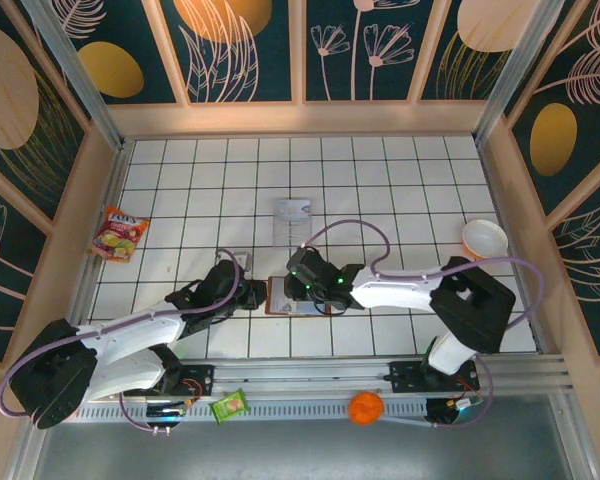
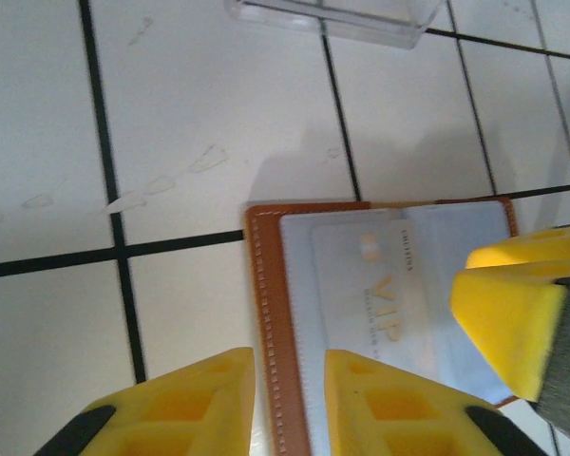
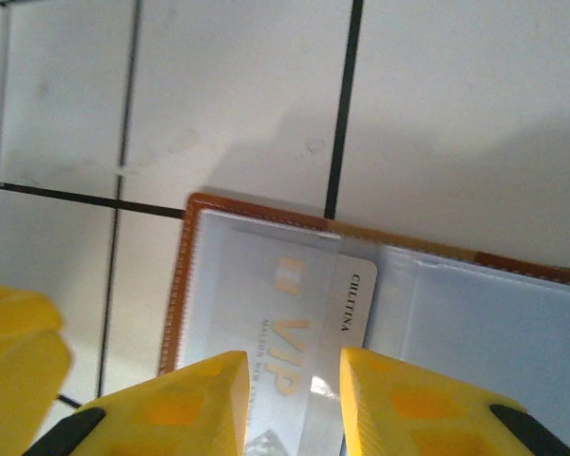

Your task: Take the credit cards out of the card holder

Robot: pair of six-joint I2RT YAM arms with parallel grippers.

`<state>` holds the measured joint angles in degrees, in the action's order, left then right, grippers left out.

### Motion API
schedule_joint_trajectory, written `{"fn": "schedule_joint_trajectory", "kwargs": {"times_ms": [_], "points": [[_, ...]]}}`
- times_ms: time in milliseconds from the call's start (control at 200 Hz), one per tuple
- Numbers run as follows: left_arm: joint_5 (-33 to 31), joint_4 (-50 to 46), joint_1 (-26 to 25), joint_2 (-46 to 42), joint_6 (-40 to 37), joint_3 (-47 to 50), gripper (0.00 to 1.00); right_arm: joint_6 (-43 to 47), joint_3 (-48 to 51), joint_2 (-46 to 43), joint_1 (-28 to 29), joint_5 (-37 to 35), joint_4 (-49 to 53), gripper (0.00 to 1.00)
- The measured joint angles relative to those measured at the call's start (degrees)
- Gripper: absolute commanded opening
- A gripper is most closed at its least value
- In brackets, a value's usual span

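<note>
Roughly, I judge the task partly done: the card holder (image 2: pixel 262 285) lies opened flat on the tabletop (image 1: pixel 400 180), close to its near edge and about midway along it. The one credit card (image 3: pixel 266 313) I can make out there, pale with "VIP" lettering, sits in the holder's clear pocket and is not yet out. I see no card lying free on the tiles, but one is already out, in the clear tray; the "VIP" card is left to do. How many more cards the pockets hold I cannot tell. The left gripper (image 2: pixel 287 366) straddles the holder's stitched brown border, jaws narrowly apart; whether it is clenched on that border or only poised over it I cannot tell. The right gripper (image 3: pixel 293 366) stands over the card with a similar narrow gap. Whether it pinches the card or merely brackets it is likewise unclear. The two grippers crowd each other at the holder, a finger of each showing in the other's wrist view, so sideways room there is tight. Bare tiles lie on the holder's far side up to the clear tray (image 1: pixel 293 222). The snack packet (image 1: pixel 120 233) at the left edge and the bowl (image 1: pixel 483 238) toward the right edge are well apart from the work.
</note>
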<state>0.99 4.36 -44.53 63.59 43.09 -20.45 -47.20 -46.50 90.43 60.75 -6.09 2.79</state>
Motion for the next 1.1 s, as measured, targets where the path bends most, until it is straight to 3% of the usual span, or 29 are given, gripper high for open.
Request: {"fn": "schedule_joint_trajectory", "kwargs": {"times_ms": [135, 415, 626, 1096], "points": [[1.79, 2.25, -0.52, 2.82, 0.04, -1.44, 0.15, 1.55, 1.64, -3.58, -0.46, 0.66, -1.36, 0.26], [3.54, 5.95, -2.69, 13.42, 0.09, -2.47, 0.08, 3.89, 4.09, -2.38, -4.52, 11.21, -4.52, 0.25], [2.71, 5.92, -2.69, 14.25, 0.02, -2.82, 0.04, 3.58, 4.74, 0.04, -5.35, 16.31, -6.23, 0.25], [3.08, 7.69, -2.69, 13.16, 0.68, -0.85, 0.03, 2.29, 6.10, 2.75, -7.96, 19.74, -8.98, 0.24]]}}
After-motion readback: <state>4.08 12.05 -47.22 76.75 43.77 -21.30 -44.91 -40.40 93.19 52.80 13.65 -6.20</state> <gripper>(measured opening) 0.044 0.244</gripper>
